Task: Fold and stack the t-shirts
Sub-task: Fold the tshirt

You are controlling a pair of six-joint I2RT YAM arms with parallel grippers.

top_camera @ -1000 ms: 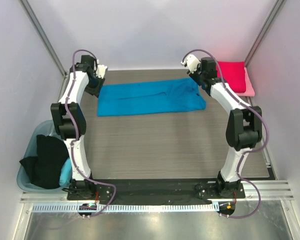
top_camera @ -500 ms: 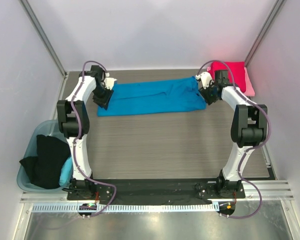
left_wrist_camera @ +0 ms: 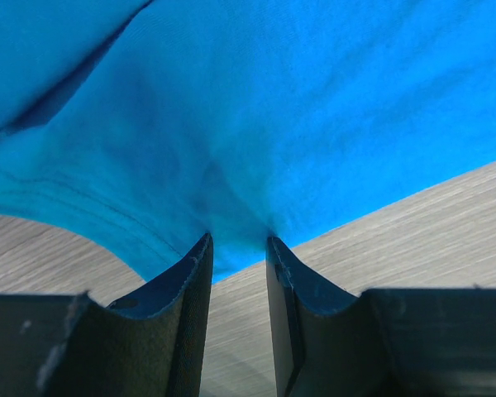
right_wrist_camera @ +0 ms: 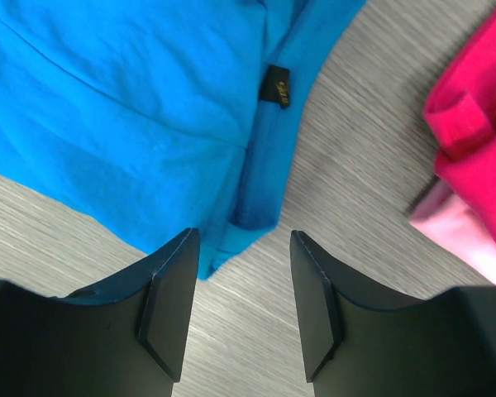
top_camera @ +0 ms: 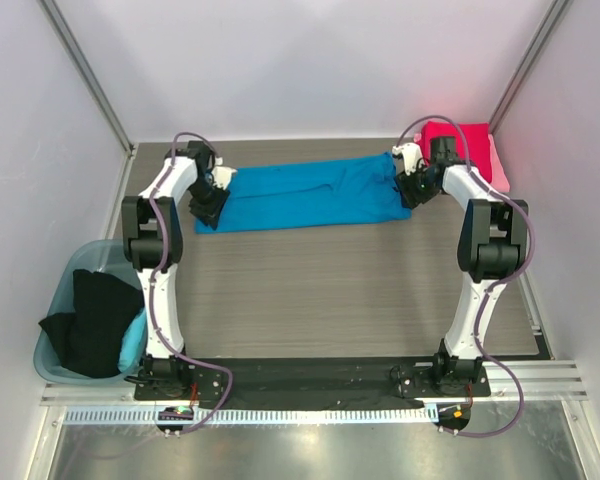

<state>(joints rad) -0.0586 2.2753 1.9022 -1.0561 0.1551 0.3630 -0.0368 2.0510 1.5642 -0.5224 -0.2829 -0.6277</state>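
Five t-shirts (top_camera: 310,195), one teal tub (top_camera: 78,254), two arms (top_camera: 161,300)

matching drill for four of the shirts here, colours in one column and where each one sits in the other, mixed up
1 blue t-shirt
2 crimson t-shirt
3 pale pink t-shirt
4 black t-shirt

A under another shirt, far right corner
B in the teal tub, spilling over its rim
C laid out long, far middle
D top of the far right pile

Pairs: 1-C, 2-D, 3-A, 4-B

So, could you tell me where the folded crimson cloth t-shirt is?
The crimson t-shirt lies at the grey table's far right corner in the top view, on a pale pink shirt, right of the right gripper.
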